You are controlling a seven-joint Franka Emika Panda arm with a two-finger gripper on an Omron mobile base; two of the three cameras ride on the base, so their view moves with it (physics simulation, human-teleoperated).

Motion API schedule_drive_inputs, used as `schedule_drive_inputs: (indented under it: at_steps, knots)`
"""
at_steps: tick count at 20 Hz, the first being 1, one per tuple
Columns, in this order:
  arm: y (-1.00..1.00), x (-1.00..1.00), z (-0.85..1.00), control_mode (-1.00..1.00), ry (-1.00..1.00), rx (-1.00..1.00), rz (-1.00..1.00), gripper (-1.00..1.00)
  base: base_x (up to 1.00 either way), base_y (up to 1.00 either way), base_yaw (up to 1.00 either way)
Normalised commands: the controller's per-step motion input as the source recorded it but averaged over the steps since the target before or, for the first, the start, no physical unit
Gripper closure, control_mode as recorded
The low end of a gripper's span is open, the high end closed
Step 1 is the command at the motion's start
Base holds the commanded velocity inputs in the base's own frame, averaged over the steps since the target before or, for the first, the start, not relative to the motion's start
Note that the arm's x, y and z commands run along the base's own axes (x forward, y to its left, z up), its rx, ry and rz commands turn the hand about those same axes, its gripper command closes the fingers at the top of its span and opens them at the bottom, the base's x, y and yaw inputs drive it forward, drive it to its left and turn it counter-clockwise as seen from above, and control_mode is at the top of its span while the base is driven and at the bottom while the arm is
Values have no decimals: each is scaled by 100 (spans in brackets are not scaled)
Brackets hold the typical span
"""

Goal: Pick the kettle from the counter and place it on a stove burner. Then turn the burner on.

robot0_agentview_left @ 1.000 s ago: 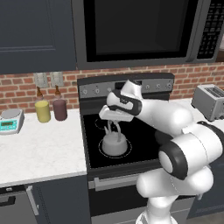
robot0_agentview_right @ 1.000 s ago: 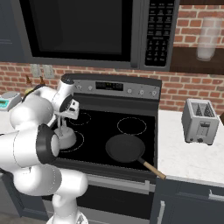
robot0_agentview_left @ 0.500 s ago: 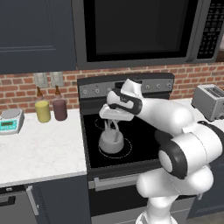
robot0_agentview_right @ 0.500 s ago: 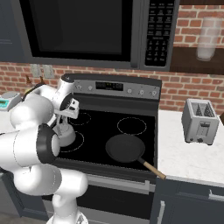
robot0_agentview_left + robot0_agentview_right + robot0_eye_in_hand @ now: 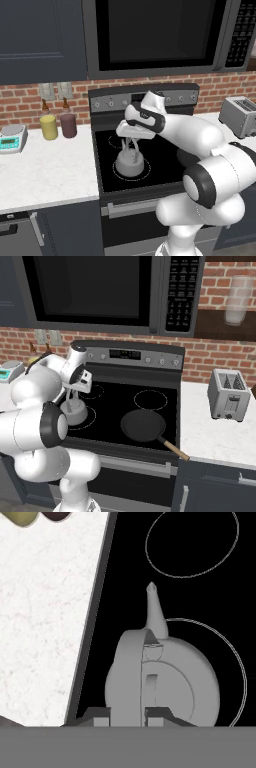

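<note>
The pincer is clamped on the looped handle of the kettle, which hangs directly below it over the large stove burner; whether its base touches the glass cannot be told. Judged rigid, light and smooth. The thin loop's top is the proper hold; expect swinging.

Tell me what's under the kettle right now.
The kettle is over the stove's black glass, inside the large white-outlined stove burner circle at front left. The circle's outline shows around its base; the glass directly beneath the kettle is covered, so contact can't be confirmed.
</note>
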Motion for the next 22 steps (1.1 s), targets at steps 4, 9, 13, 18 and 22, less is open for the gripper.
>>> schedule_drive_inputs:
  at_steps: [4, 9, 13, 18, 22]
  knots:
    - [-3, 0, 0, -100, 0, 0, 0, 100, 0, 0, 0]
    - [0, 0, 0, -100, 0, 0, 0, 100, 0, 0, 0]
    - [0, 0, 9, -100, 0, -2, 0, 100, 0, 0, 0]
    - [0, 0, 5, -100, 0, -2, 0, 100, 0, 0, 0]
    - [0, 2, 8, -100, 0, -6, -1, 100, 0, 0, 0]
